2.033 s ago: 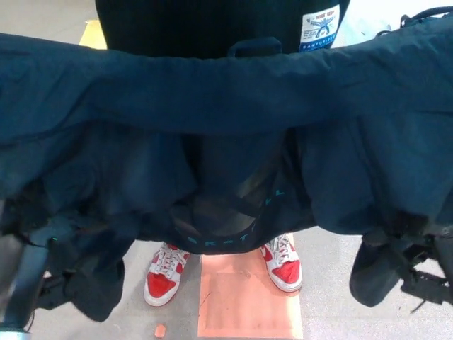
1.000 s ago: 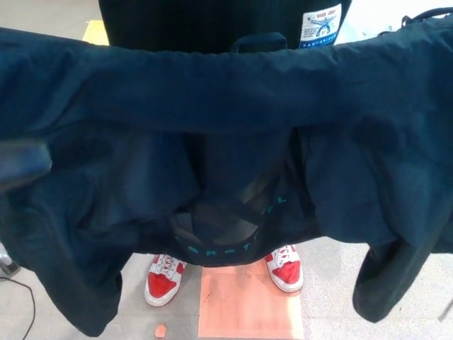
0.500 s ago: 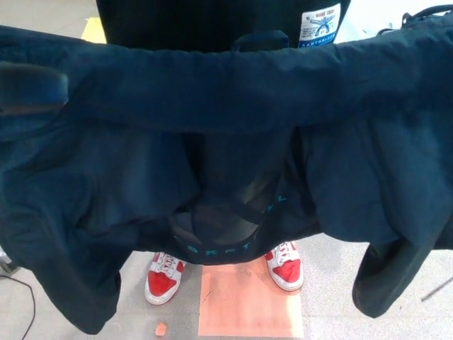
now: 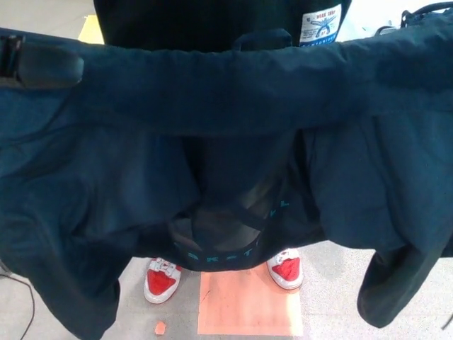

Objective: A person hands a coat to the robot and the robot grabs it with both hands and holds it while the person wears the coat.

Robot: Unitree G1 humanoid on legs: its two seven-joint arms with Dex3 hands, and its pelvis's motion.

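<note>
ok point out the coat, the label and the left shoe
coat (image 4: 226, 92), head view, on the stretched upper band
label (image 4: 320, 26), head view, on the white and blue patch
left shoe (image 4: 160, 281), head view, on the red toe at picture left

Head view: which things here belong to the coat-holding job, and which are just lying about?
Part of the job:
- dark coat, spread wide across the frame
- left hand, on the coat's upper left edge
- person, seen by red and white shoes behind the coat

Just lying about:
- orange floor mat
- small orange scrap on the floor
- yellow floor marking
</note>
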